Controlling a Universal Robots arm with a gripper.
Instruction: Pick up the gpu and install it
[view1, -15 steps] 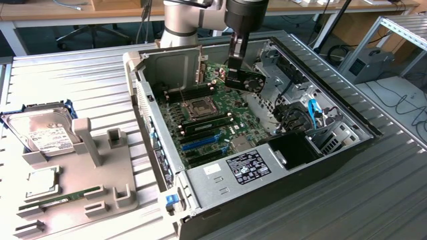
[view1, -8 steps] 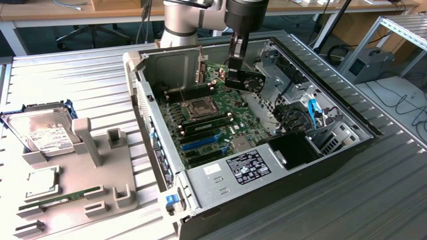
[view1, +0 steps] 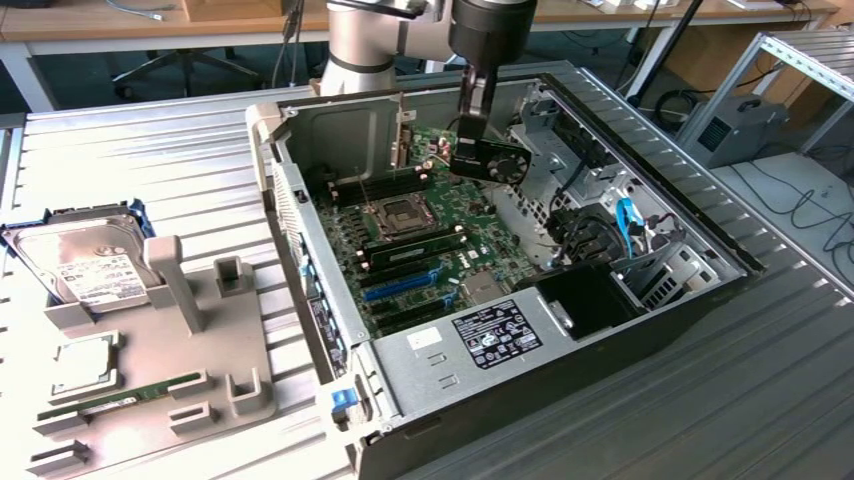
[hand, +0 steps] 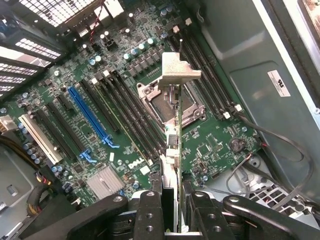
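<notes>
Gpu (view1: 491, 160): I'm holding it on edge over the board (view1: 441, 235), at one o'clock from the socket (view1: 398, 215) in the exterior view.
Gripper (view1: 470, 135): I'm clamping its half-closed jaws on the gpu.
Case (view1: 304, 215): lying open.

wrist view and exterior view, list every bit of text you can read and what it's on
"DELL": white print on the motherboard.
White sticker on the case wall: too small to read.
Power supply label: too small to read.
Hard drive label: too small to read.
Graphics card: no text readable.
</notes>
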